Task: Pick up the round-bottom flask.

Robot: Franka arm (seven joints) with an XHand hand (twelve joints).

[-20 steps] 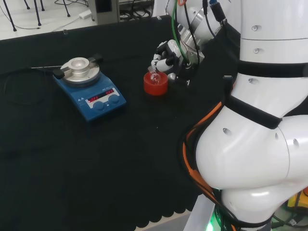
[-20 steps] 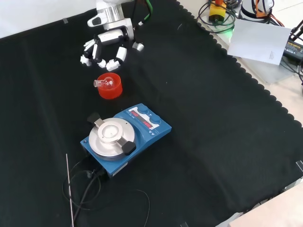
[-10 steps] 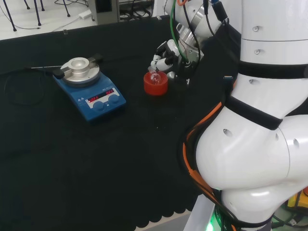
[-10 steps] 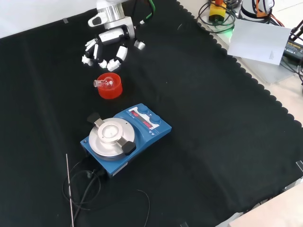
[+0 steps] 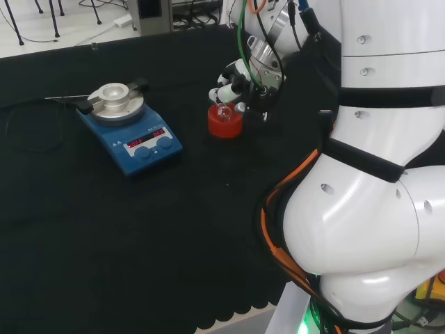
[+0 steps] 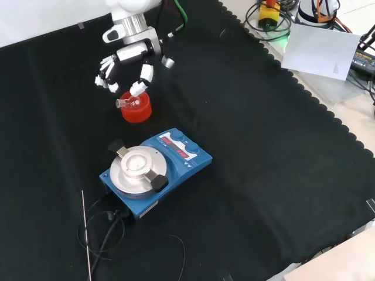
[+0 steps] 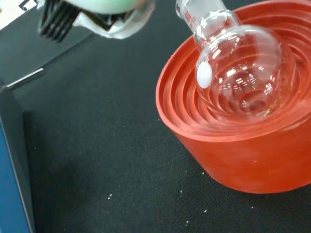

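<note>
A small clear round-bottom flask [image 7: 240, 63] lies tilted in a red ribbed ring stand [image 7: 243, 145], its neck pointing off to one side. In the front view the flask [image 6: 132, 103] sits on the stand [image 6: 136, 109] with its neck to the left. The hand [image 6: 122, 63] hovers just above and behind the stand, fingers spread and lightly curved around nothing, their tips close over the flask. In the head view the hand [image 5: 233, 82] is right above the flask [image 5: 224, 111] on the stand [image 5: 224, 122].
A blue hotplate stirrer [image 6: 153, 170] with a round metal top stands on the black cloth in front of the stand in the front view, left of it in the head view [image 5: 129, 129]. Its cable [image 6: 99, 234] and a thin rod [image 6: 85, 234] lie beside it.
The hand has moved down and closer over the flask, shifting left in both views, and its fingers have spread. The flask and stand have not moved.
</note>
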